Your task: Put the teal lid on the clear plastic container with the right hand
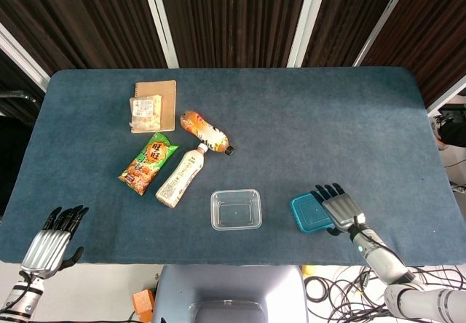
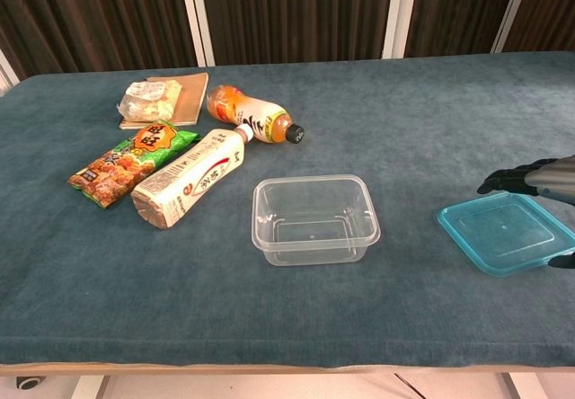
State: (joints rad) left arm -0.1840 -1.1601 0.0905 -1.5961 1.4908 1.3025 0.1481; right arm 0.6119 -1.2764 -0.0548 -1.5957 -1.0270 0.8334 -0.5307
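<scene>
Two things mattered to me at that moment: the teal lid (image 1: 312,212) and the clear plastic container (image 1: 236,209). The lid lay flat on the blue surface (image 1: 291,126), at the near right, and the container stood open and empty to its left, apart from it, with bare surface between them. The lid's long axis ran roughly left to right, a little turned against the container's.

My right hand (image 1: 339,209) was over the right part of the lid, palm down, with the fingers (image 1: 323,190) spread apart and pointing to the far side. In the chest view the fingers (image 2: 505,181) were at the far right edge of the lid (image 2: 503,230), and I could not tell if the thumb, low at the frame's edge, was touching the rim. The hand held nothing.

So the lid lay under the fingers and to their left, and I judged that the hand needed to close on the right edge before carrying the lid left to the container (image 2: 314,217). The thin flat rim would probably be hard to catch.

My left hand (image 1: 52,237) was far away at the near left edge, fingers apart and empty, so the right hand was much the nearer one.
</scene>
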